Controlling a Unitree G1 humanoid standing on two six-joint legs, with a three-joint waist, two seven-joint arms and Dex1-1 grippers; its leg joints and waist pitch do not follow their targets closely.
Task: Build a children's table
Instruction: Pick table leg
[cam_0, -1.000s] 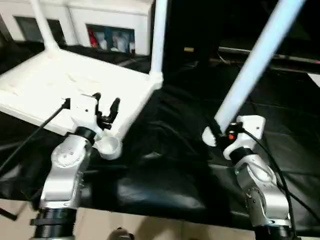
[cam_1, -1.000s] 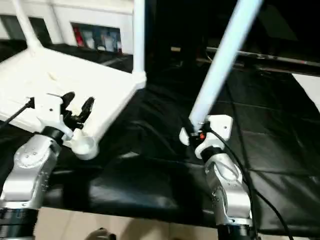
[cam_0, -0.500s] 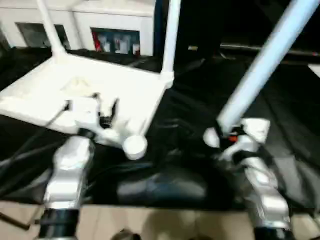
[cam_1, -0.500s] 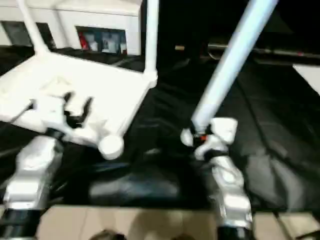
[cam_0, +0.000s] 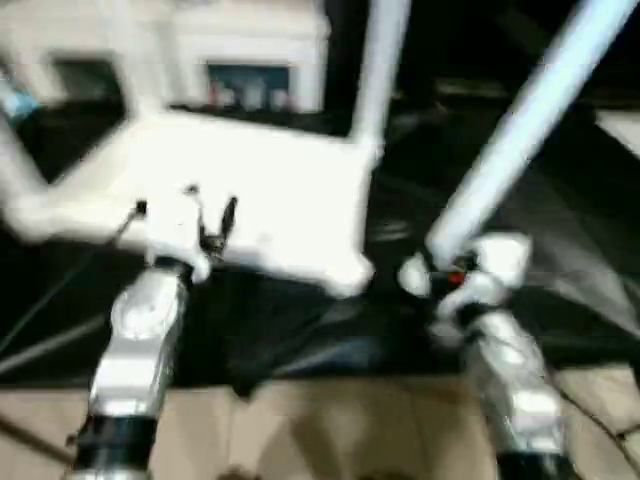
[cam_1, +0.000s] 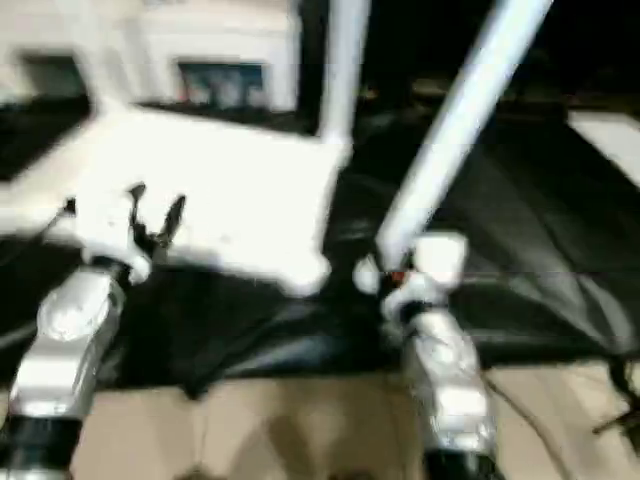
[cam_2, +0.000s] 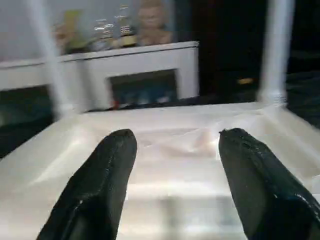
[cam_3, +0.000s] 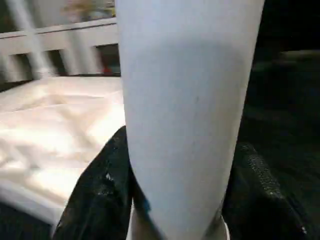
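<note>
The white table top (cam_0: 250, 200) lay upside down on black sheeting (cam_0: 330, 320), legs already standing in its far corners (their upper ends cut off). The right hand (cam_0: 430, 275) was clamped on a loose leg (cam_0: 520, 120); the left hand (cam_0: 208, 215) hovered over the top, fingers apart.

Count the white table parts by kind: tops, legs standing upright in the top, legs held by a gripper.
table top: 1
standing legs: 2 clear, 1 blurred at the left edge
held leg, in the right gripper: 1
Total: 5
</note>
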